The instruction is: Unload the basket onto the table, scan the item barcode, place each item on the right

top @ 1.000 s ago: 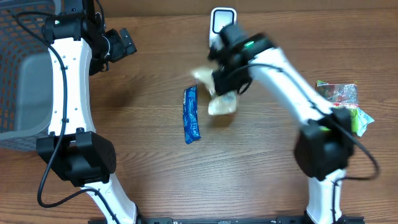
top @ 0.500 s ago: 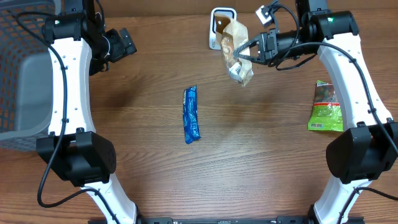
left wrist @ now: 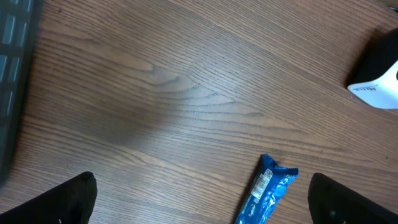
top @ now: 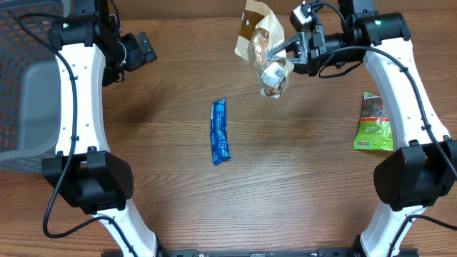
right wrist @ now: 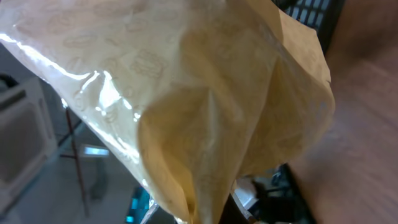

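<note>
Table (top: 285, 200): one blue bar (top: 220, 132), one green packet (top: 374, 130) (tan bag (top: 257, 39) aloft).

Scanner (left wrist: 380, 74) clipped at the edge — overhead, probably behind the bag (top: 258, 39).

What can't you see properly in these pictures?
Scanner: left wrist view, cut off by the right edge; overhead, the bag covers it.
Bag's white label: overhead, too small to read.
Blue wrapper: left wrist view, bottom edge cuts it.
Right gripper: right wrist view, the bag hides its fingers.
</note>
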